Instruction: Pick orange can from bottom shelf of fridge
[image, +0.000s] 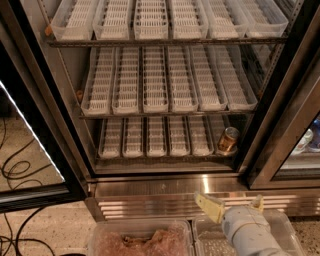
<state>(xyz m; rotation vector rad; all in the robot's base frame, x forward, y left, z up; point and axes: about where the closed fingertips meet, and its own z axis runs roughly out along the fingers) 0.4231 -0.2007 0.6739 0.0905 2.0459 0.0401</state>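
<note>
The fridge (165, 185) stands open with three racks of white slotted trays. The orange can (228, 140) stands upright at the right end of the bottom shelf (150, 137), in the rightmost lane. My gripper (233, 206) is low in the view, in front of the fridge's stainless steel base trim, below and slightly right of the can and well apart from it. Its two pale fingers (210, 207) are spread apart and hold nothing.
The black-framed glass door (30, 155) hangs open at the left. A second door frame (285, 135) stands at the right. Two clear plastic bins (142, 240) sit on the floor below the fridge. Black cables (15, 170) lie on the floor at the left.
</note>
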